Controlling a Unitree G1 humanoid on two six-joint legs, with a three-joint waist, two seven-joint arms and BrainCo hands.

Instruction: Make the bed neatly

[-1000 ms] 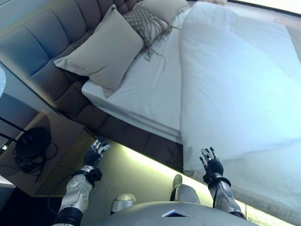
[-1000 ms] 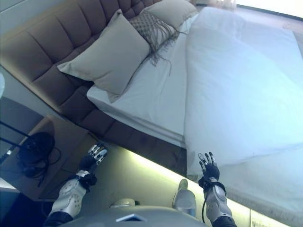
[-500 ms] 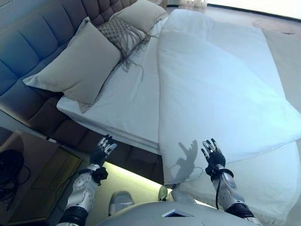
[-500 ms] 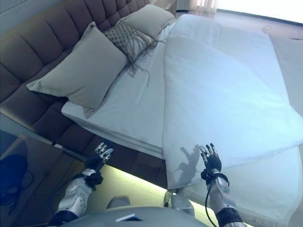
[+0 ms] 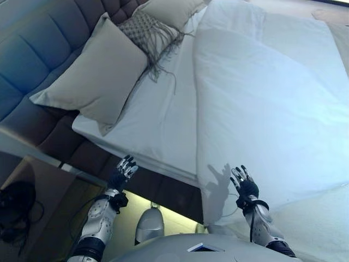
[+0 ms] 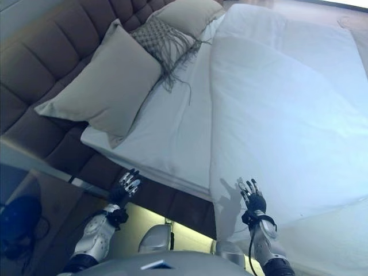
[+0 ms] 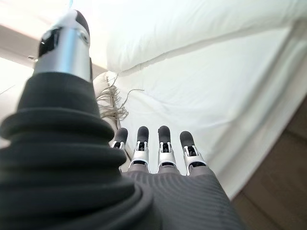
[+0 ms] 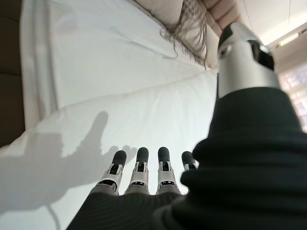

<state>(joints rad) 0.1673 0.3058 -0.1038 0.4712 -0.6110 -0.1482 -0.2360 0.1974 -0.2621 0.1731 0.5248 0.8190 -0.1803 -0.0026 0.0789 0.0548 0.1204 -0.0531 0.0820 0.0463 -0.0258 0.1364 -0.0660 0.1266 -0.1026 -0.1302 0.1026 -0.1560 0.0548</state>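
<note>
The duvet (image 5: 272, 109) covers the bed from mid-mattress to the foot, its top edge running across well short of the pillows, leaving bare sheet (image 5: 158, 114) between. One duvet corner hangs over the near side. A large pillow (image 5: 90, 73) leans on the headboard (image 5: 32, 49); a fringed cushion (image 5: 147, 33) and a second pillow (image 5: 169, 8) lie beyond it. My right hand (image 5: 244, 185) hovers at the hanging corner, fingers spread, holding nothing. My left hand (image 5: 122, 172) is raised by the bed's side panel (image 5: 158, 188), fingers straight, empty.
</note>
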